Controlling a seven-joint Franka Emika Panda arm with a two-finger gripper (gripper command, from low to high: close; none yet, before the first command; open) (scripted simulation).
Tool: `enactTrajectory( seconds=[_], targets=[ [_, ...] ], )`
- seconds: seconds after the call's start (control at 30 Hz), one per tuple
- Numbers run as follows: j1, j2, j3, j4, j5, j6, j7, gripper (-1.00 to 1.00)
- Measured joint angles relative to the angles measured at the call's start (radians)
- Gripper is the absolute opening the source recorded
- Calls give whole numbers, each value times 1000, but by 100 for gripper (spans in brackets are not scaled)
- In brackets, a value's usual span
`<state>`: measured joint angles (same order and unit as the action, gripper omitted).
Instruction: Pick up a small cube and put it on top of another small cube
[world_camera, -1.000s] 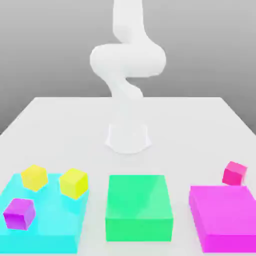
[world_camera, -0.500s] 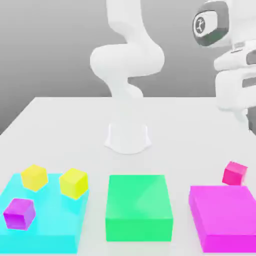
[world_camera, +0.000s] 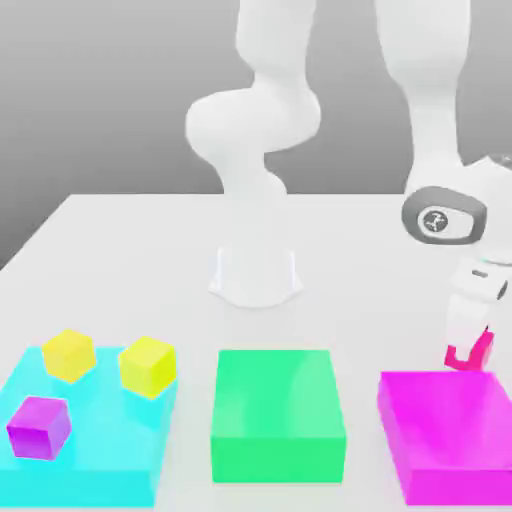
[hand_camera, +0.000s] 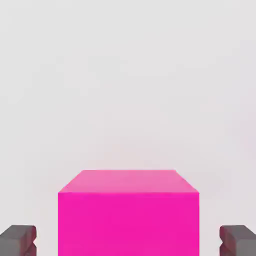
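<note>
The gripper (hand_camera: 128, 241) stands spread astride the pink cube (hand_camera: 128, 215), a gap either side; grasping seems in hand, and closing must precede lifting

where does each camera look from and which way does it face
Exterior view: off the arm, facing the robot's base across the white table; the white arm and hand show.
Hand view: on the hand, facing the small hot-pink cube; two dark fingertips show, spaced off it.
Shared: that cube and the hand.
</note>
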<state>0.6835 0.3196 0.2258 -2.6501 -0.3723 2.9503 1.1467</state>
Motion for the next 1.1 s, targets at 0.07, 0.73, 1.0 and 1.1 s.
enactTrajectory(
  seconds=[0.07,0.73,1.0,1.1],
  targets=[
    [0,0,0,0,-1,1,1,-100],
    [-561,-237,-140,138,335,-361,-485,-100],
    [-954,-253,-317,283,377,-520,-697,-100],
    [-1048,-234,-354,319,394,-535,-761,-100]
  ],
)
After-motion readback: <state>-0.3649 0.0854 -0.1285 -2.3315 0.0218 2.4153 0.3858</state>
